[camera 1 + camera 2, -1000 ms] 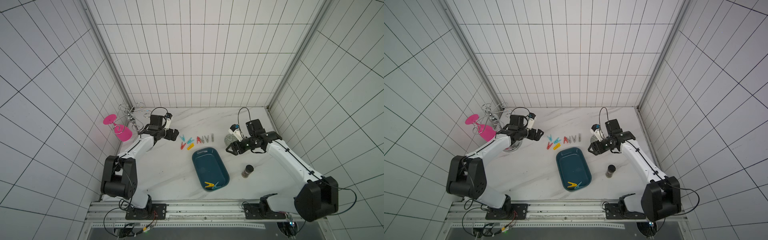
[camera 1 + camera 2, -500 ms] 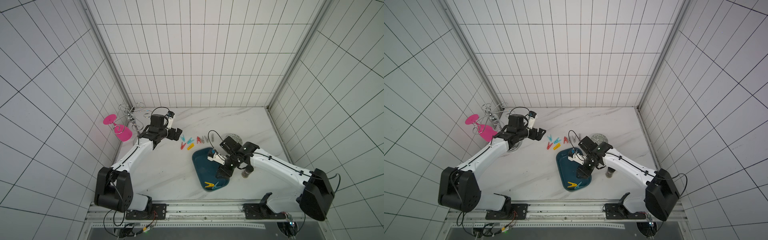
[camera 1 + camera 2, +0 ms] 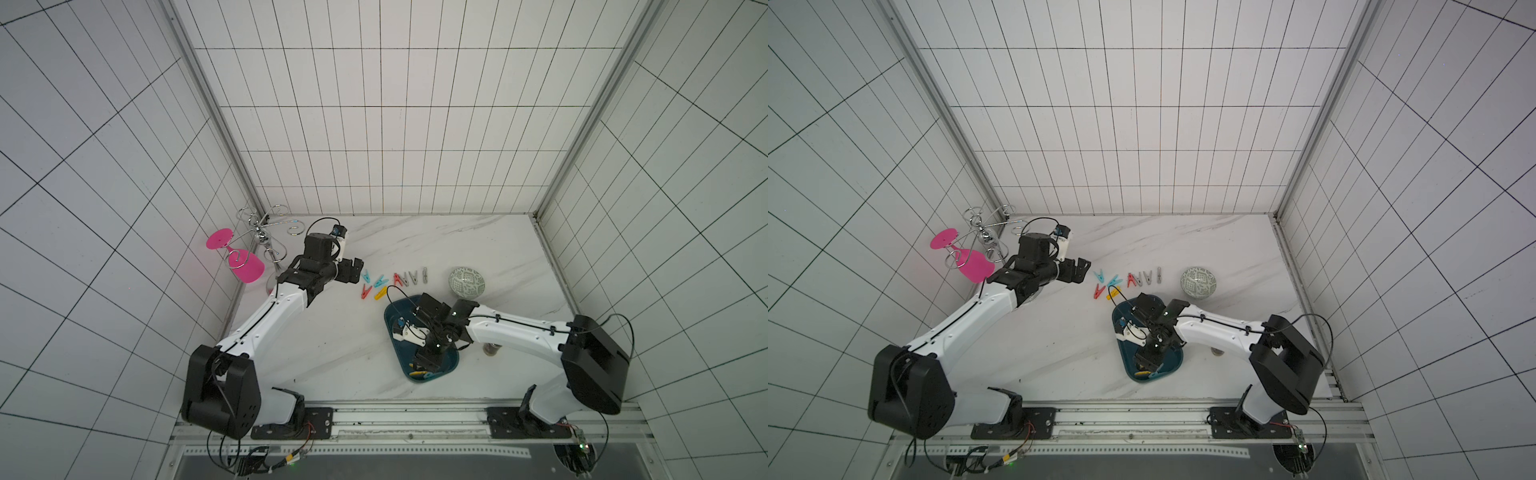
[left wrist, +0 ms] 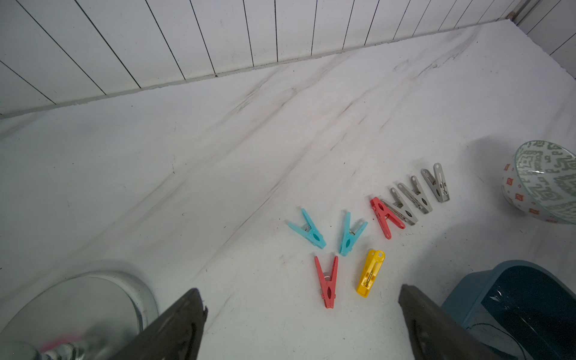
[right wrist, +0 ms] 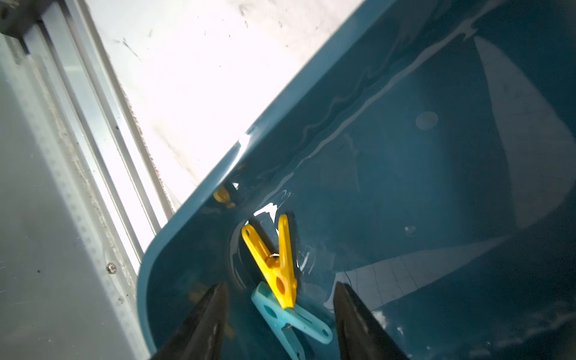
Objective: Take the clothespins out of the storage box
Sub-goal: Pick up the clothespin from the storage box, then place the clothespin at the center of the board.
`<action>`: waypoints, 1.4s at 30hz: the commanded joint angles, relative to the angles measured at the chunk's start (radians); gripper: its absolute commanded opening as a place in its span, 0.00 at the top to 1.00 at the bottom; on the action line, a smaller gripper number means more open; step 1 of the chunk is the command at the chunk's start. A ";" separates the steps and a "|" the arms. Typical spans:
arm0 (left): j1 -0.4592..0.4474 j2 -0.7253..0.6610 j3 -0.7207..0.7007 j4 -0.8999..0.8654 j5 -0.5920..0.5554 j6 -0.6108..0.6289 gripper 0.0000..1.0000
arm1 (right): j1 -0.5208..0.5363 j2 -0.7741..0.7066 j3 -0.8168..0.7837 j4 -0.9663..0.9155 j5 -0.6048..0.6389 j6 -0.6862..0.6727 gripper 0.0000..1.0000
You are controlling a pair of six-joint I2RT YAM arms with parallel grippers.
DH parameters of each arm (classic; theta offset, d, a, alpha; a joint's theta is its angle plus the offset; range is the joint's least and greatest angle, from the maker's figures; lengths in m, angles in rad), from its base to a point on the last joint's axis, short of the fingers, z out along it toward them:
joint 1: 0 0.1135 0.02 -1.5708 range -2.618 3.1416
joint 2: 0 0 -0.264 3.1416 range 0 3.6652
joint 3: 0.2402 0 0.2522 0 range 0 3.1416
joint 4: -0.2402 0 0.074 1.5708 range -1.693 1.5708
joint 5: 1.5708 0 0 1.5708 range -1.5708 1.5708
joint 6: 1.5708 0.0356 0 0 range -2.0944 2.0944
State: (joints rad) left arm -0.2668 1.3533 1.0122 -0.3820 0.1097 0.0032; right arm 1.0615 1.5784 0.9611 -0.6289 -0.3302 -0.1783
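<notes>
Presently, with the right fingers (image 5: 202, 324) spread empty over the yellow clothespin (image 5: 274, 265), the light-blue clothespin (image 5: 290, 318) beneath may be pinched along or knocked aside.

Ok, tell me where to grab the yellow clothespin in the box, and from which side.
Pinch the yellow clothespin across its narrow body at the spring, where the legs meet. It lies flat on the storage box floor, tip over a light blue clothespin, so come straight down from above, the open right hand straddling it.
</notes>
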 commanded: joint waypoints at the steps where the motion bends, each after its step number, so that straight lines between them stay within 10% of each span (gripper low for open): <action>1: -0.002 -0.037 -0.011 -0.018 -0.037 -0.014 0.02 | 0.023 0.049 0.003 0.044 0.054 0.035 0.42; 11: -0.001 -0.065 -0.035 -0.016 -0.071 -0.014 0.01 | 0.059 0.130 0.000 0.083 0.086 0.110 0.52; 26: -0.001 -0.081 -0.073 0.028 -0.075 -0.032 0.01 | 0.002 0.031 -0.045 0.120 0.123 0.133 0.99; 42: -0.001 -0.097 -0.097 0.038 -0.039 -0.040 0.01 | -0.305 -0.087 0.090 0.120 -0.019 0.176 1.00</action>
State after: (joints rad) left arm -0.2668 1.2812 0.9279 -0.3695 0.0563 -0.0307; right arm 0.8005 1.4883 0.9653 -0.5121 -0.3191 -0.0433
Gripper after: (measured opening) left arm 0.989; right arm 0.048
